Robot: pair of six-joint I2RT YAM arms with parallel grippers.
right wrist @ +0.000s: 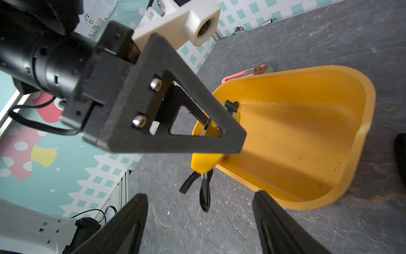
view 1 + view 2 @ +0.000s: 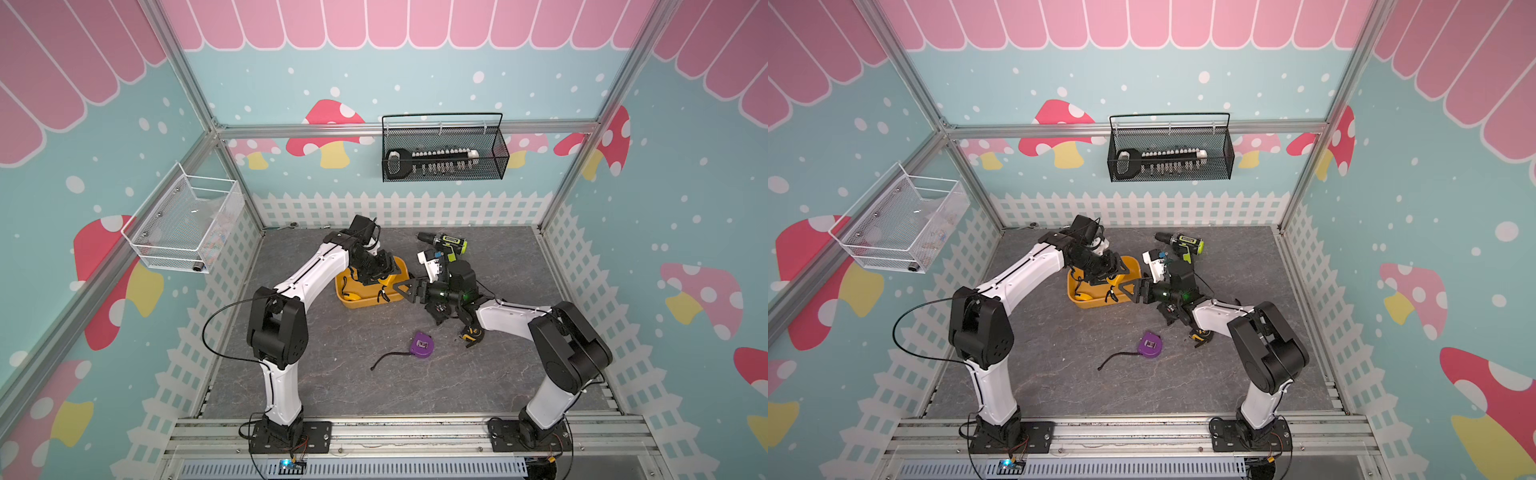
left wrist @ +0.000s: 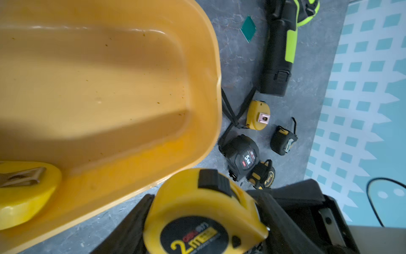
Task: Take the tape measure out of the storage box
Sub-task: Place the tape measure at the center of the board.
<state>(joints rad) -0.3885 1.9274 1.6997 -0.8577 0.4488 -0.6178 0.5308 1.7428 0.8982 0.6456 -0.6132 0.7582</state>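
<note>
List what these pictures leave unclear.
White basket contents: both top views, too small behind mesh.
Tape measure lying in the storage box: left wrist view, cut by picture edge.
Small print on held tape measure: left wrist view, blurred.
Black tape measure: a top view, right arm covers part.

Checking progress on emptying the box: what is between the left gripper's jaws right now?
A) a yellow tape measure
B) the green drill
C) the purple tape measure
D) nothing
A: the left wrist view shows the left gripper clamped on a yellow tape measure just outside the rim of the storage box, while the purple tape measure lies loose elsewhere.
</note>
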